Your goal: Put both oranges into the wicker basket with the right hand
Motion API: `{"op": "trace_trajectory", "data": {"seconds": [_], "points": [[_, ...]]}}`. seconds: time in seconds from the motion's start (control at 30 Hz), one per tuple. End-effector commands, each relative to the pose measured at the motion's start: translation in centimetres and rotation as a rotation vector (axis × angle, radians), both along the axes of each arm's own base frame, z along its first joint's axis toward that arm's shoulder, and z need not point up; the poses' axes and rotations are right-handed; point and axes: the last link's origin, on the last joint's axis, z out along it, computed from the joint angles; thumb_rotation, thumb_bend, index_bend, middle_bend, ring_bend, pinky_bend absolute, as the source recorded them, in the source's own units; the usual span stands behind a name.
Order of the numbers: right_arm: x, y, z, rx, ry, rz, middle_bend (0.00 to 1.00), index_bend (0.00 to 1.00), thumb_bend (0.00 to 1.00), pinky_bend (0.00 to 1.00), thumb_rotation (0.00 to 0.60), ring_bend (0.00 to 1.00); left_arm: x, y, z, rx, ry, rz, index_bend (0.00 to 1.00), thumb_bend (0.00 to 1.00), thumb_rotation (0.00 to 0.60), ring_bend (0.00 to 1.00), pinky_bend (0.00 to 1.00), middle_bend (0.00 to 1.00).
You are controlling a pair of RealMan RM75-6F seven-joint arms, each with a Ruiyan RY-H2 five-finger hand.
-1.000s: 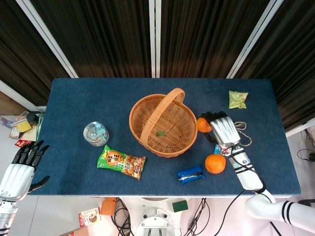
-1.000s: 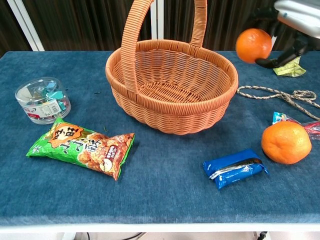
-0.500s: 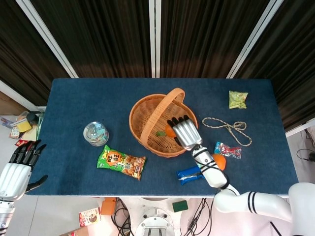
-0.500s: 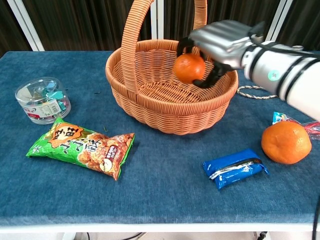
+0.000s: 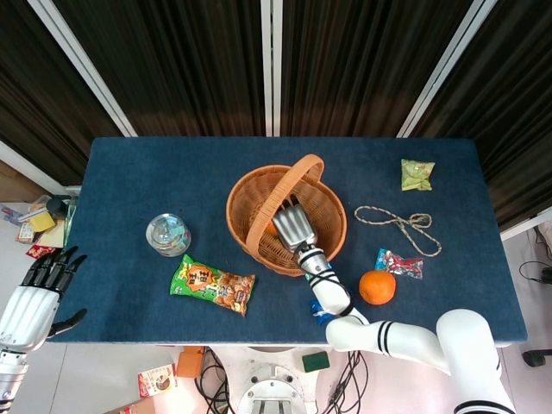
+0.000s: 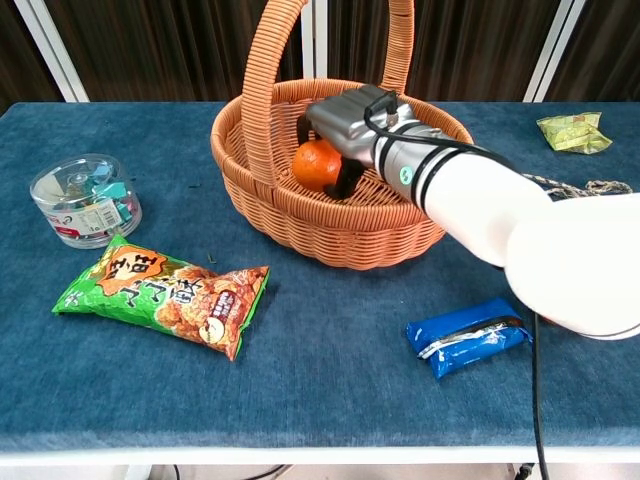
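Right hand inside wicker basket, fingers clamped on first orange.
Second orange lay on the worktop right of the basket. Left hand hung well left of it, fingers apart.

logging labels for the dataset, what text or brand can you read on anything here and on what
Green snack bag: large orange-red characters, too blurred to read.
Blue wrapper: no legible print.
Clear round tub: red label, too small to read.
Green packet and the candy wrapper: nothing legible.
Round green mark on the right arm: unreadable.
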Motion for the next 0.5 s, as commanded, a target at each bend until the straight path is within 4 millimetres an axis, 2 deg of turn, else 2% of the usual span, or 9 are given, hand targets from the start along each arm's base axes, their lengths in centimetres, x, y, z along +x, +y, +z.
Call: {"op": "trace_trajectory", "data": {"seconds": [0.03,0.23,0.33,0.5], "points": [[0.4,-0.4,0.2,0.014,0.003,0.0,0.0,0.0,0.24,0.01,0.6,0.0,0.0,0.0,-0.2,-0.011,0.006,-0.001,0.1,0.13,0.6,0.0,0.12,0.03],[-0.1,0.0,2.4,-0.01,0.011,0.015,0.0,0.0,0.24,0.0,0.6,0.0,0.1,0.0,-0.4,-0.018,0.013,-0.004,0.1,0.13,0.6,0.0,0.12,0.03],[-0.3,0.7,4.5,-0.013,-0.019,0.035,0.0,0.0,0.25,0.0,0.6,0.0,0.2,0.1,-0.6,-0.02,0.02,-0.005,0.1,0.13,0.6,0.0,0.12,0.03],[-1.2,2.8,9.4,0.0,-0.125,0.037,0.0,0.0,0.28,0.0,0.6,0.0,0.4,0.1,-1.1,-0.026,0.036,-0.004,0.1,0.13,0.6,0.0,0.12,0.03]]}}
